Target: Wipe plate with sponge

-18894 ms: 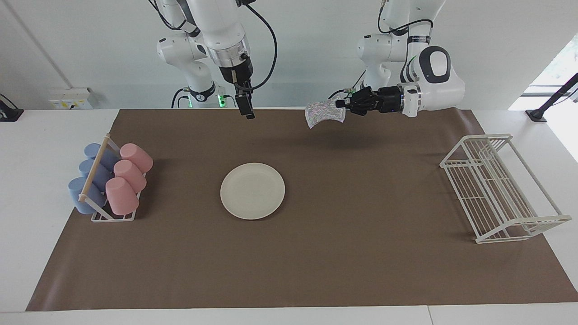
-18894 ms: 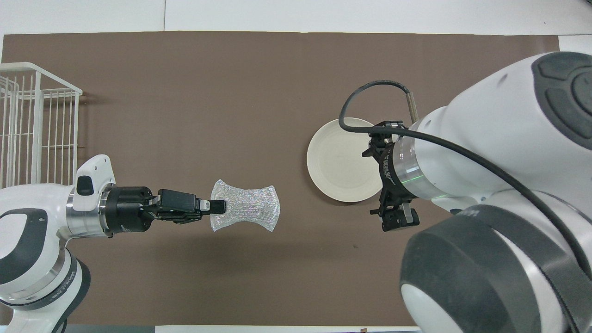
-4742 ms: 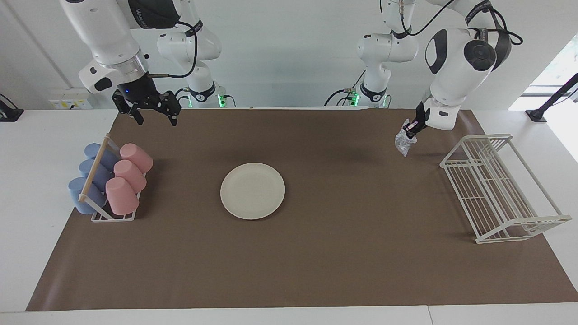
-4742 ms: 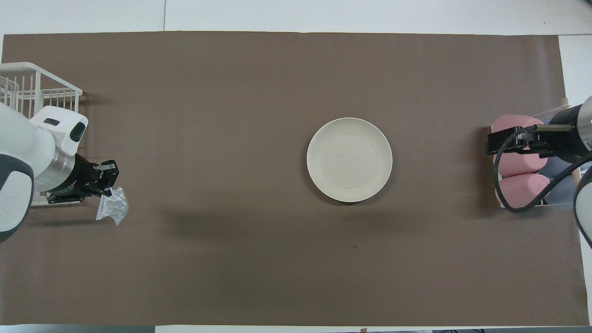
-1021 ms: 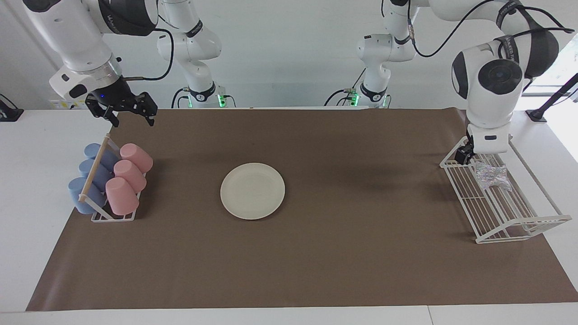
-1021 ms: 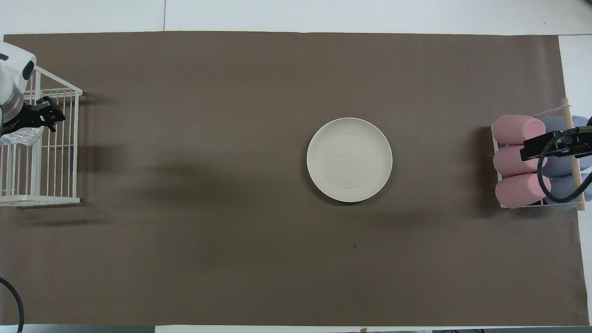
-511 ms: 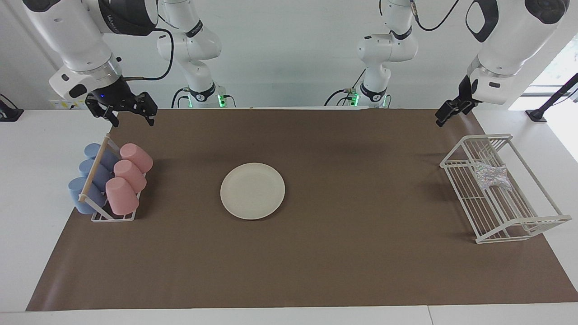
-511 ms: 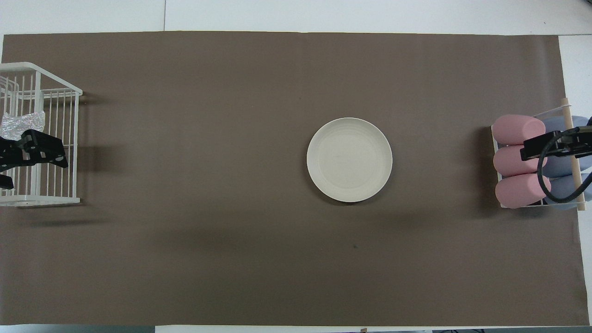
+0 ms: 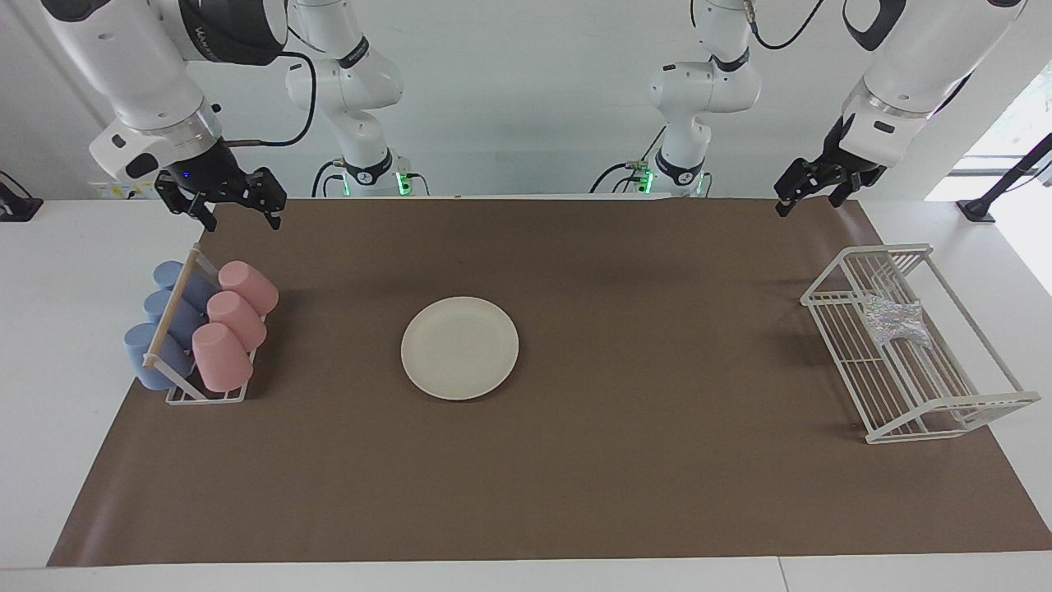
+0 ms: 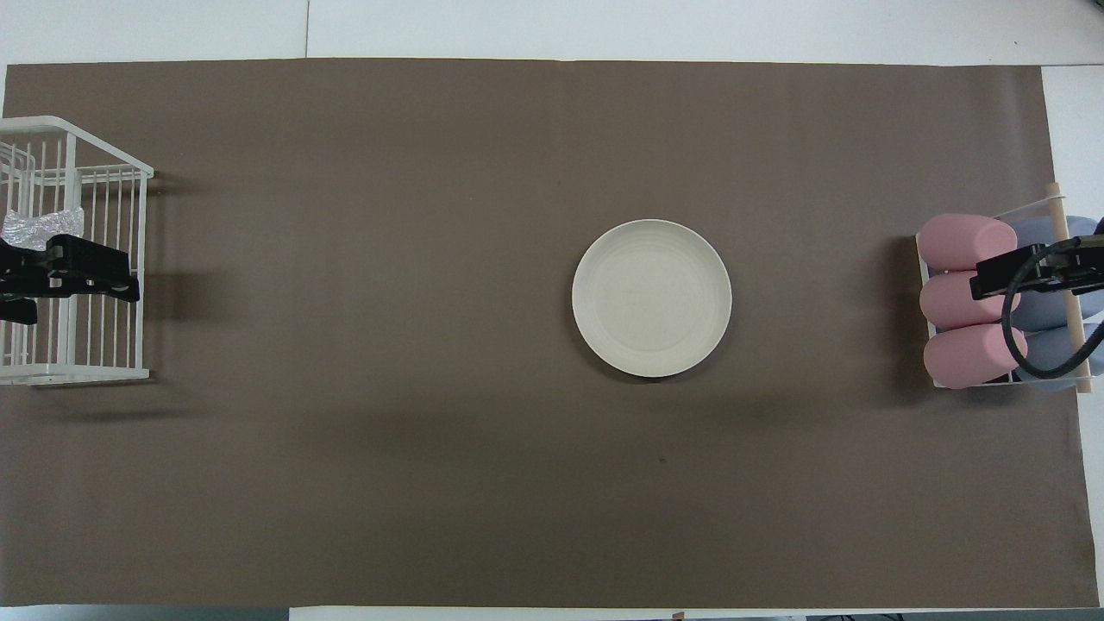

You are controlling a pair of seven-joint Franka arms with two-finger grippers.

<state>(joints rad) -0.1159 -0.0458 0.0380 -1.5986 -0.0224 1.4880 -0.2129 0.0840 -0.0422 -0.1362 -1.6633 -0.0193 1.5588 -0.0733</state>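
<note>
A: A brown mat [image 9: 625,460] covers the white table; white wall by the robots. Right gripper [image 9: 236,212] hangs spread and empty, over the mat edge above the cup rack [image 9: 197,329].

B: The plate [image 9: 459,348] lies mid-mat, well apart from both jaws, open mat all round.

A: Left gripper [image 9: 809,196]: apart, holding nothing. The sponge [image 9: 893,321] lies in the wire rack [image 9: 920,411] below it.

B: Overhead, that gripper [image 10: 52,285] half covers the sponge [image 10: 39,226]; facing shows them apart.

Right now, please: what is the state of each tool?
Left tool: open, empty, raised over the mat near the wire rack.
Right tool: open, empty, raised near the cup rack.
</note>
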